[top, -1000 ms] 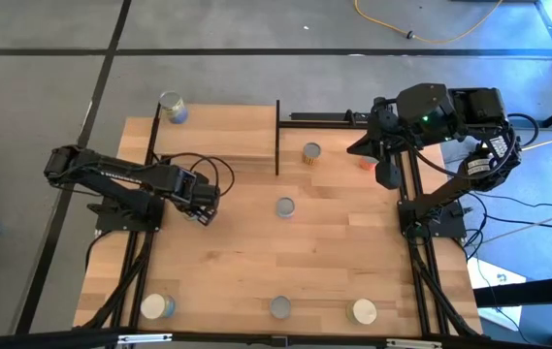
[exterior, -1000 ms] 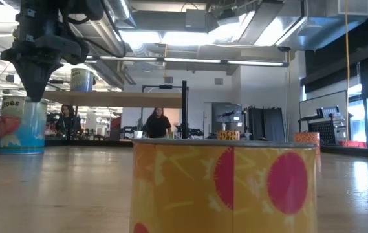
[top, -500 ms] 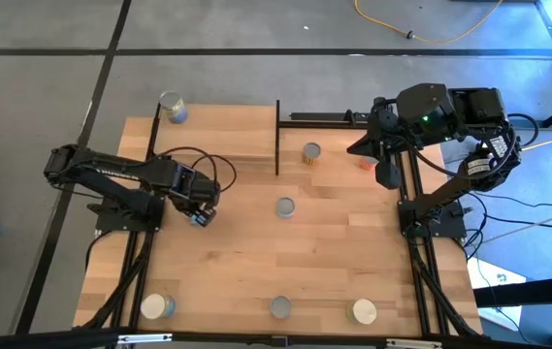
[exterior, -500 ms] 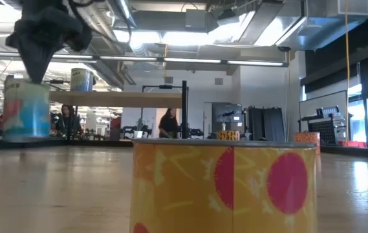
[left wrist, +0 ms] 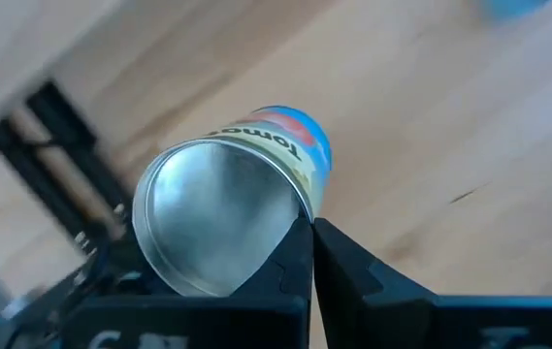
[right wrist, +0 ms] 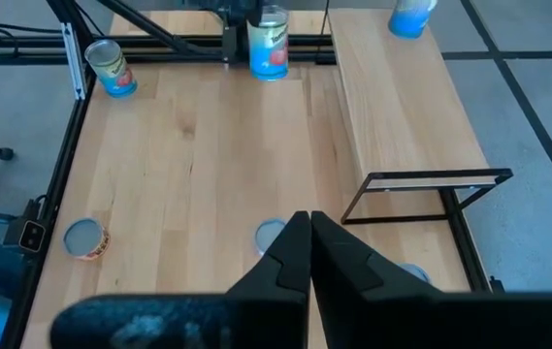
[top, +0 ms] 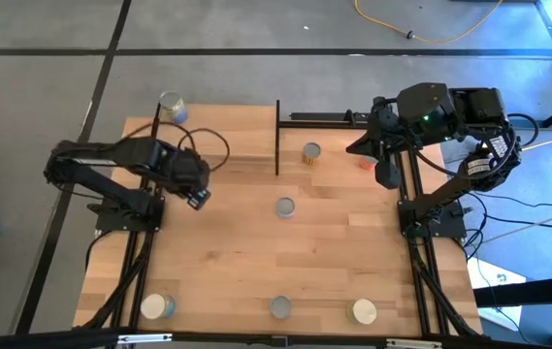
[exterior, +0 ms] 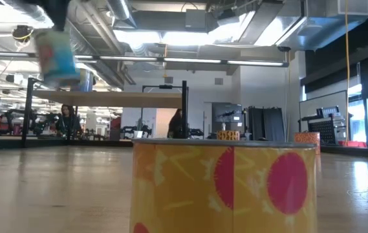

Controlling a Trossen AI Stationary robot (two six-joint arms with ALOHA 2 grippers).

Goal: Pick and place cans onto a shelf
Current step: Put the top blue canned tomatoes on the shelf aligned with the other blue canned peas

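The left gripper [top: 196,198] grips a can [left wrist: 232,213] beside the shelf [top: 217,136]; another can [top: 171,105] occupies its corner. The right gripper [top: 388,173] waits closed.

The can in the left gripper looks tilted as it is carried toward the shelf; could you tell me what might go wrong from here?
The left gripper pinches the can only at its rim, so it may swing or slip. Already tilted, it may topple when released on the shelf. It could also bump the can on the shelf's corner.

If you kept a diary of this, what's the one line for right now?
left tool: shut on can, lifted off table beside shelf | right tool: shut, waiting at table's right edge
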